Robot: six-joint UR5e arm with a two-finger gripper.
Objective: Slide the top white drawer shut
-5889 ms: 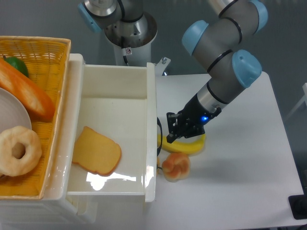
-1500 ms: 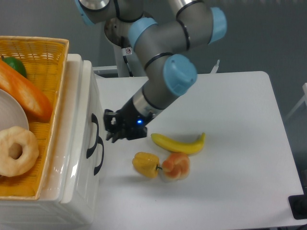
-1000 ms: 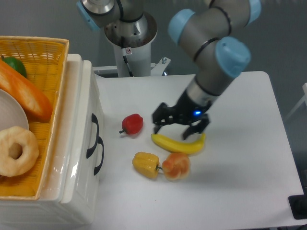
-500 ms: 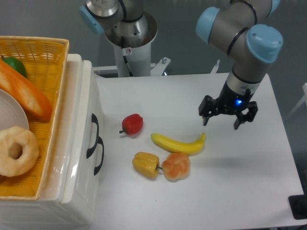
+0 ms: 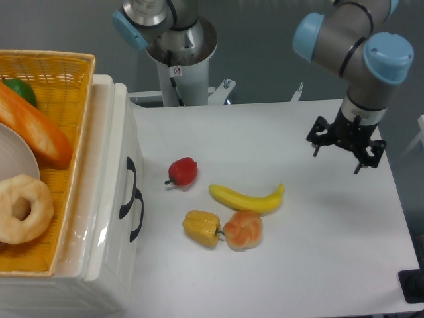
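Observation:
The top white drawer (image 5: pixel 123 142) sits pushed into the white cabinet, its front panel flush with the lower drawer front. Its black loop handle (image 5: pixel 128 189) faces the table. My gripper (image 5: pixel 338 154) is open and empty, hanging above the table's right side, far from the drawer.
A yellow wicker basket (image 5: pixel 50 86) with bread, a doughnut and a plate sits on the cabinet. On the table lie a red pepper (image 5: pixel 183 171), a banana (image 5: pixel 246 198), a yellow pepper (image 5: pixel 201 227) and an orange pastry (image 5: pixel 243 230). The arm's base (image 5: pixel 179 46) stands at the back.
The drawer went from pulled out to pushed in. My gripper then left the drawer front and swung right across the table, opening on the way. The red pepper came into view.

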